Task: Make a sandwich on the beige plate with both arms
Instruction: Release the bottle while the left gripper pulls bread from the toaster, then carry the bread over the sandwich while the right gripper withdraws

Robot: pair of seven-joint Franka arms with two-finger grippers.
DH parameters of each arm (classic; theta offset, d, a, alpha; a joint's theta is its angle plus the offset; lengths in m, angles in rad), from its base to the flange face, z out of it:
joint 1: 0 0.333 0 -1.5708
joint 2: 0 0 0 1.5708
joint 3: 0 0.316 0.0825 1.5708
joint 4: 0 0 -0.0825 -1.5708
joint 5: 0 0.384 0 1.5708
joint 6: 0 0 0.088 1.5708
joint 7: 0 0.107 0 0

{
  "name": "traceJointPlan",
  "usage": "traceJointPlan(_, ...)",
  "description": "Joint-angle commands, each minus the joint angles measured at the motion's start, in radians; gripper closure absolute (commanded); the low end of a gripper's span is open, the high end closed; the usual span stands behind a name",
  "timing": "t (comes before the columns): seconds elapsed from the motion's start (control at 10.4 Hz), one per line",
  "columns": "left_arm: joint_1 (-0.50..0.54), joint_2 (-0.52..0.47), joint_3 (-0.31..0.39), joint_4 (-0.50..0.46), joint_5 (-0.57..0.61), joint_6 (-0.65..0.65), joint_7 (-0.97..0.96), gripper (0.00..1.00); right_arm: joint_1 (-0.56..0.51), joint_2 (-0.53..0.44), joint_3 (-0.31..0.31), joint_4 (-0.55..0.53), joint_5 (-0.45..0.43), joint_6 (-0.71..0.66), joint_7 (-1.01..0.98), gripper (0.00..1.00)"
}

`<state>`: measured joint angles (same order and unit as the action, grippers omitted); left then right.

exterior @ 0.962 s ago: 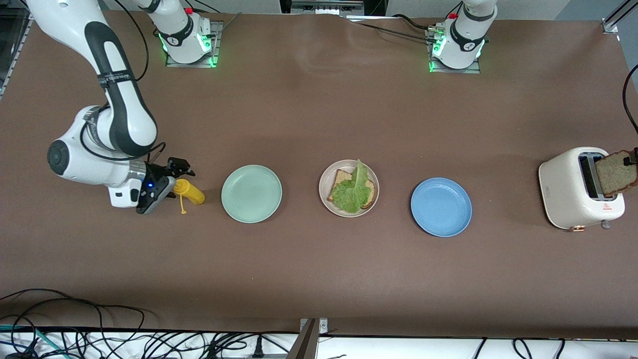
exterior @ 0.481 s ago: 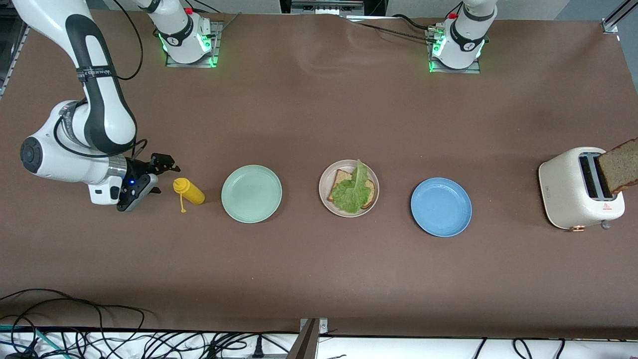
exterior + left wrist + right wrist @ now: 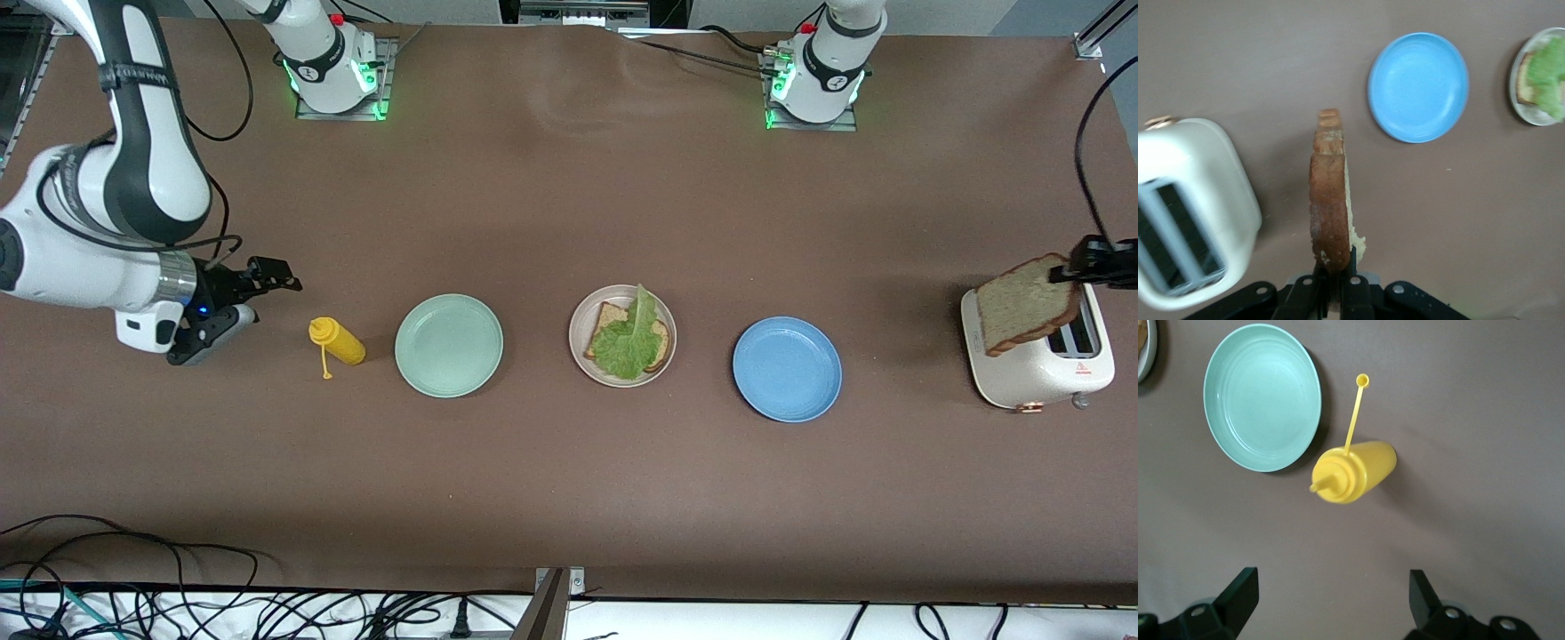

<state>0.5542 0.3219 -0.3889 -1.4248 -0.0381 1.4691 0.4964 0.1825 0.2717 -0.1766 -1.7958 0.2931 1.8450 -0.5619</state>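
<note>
Our left gripper [image 3: 1335, 283] pinches the top bread slice [image 3: 1027, 302] by its edge over the toaster [image 3: 1036, 356], at three o'clock from the beige plate [image 3: 578, 322]. The slice looks light, soft, crumbly. Our right gripper [image 3: 233, 302], fingers spread, waits by the yellow squeeze bottle [image 3: 336, 340].

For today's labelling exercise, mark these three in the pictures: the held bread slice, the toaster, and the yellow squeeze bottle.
bread slice [image 3: 1022, 304], front view, middle of its face
toaster [image 3: 1031, 378], front view, its side
yellow squeeze bottle [image 3: 1361, 468], right wrist view, its body

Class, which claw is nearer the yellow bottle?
Right. The right claw is open beside the bottle; the left claw holds bread over the toaster.
</note>
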Motion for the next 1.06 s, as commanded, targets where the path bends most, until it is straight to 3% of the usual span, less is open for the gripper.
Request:
traceJointPlan(0.0,-0.026,0.023,-0.118,-0.017,-0.025,-0.065,-0.039,1.0,-0.012,-0.077,0.069,0.023,-0.099,-0.076,0.261,0.0)
traceJointPlan(0.29,-0.223,0.097,-0.134,-0.013,-0.173,-0.069,-0.266,1.0,-0.06,-0.166,0.199,0.035,-0.205,-0.121,0.605,0.0)
traceJointPlan(0.48,-0.328,0.194,-0.134,0.001,-0.302,-0.064,-0.309,1.0,-0.081,-0.224,0.265,0.035,-0.282,-0.147,0.774,0.0)
traceJointPlan(0.67,-0.358,0.261,-0.134,0.015,-0.443,-0.023,-0.334,1.0,-0.078,-0.23,0.267,0.074,-0.316,-0.222,0.864,0.0)
traceJointPlan(0.96,-0.428,0.331,-0.134,0.017,-0.531,0.104,-0.323,1.0,-0.122,-0.226,0.255,0.138,-0.353,-0.256,0.866,0.0)
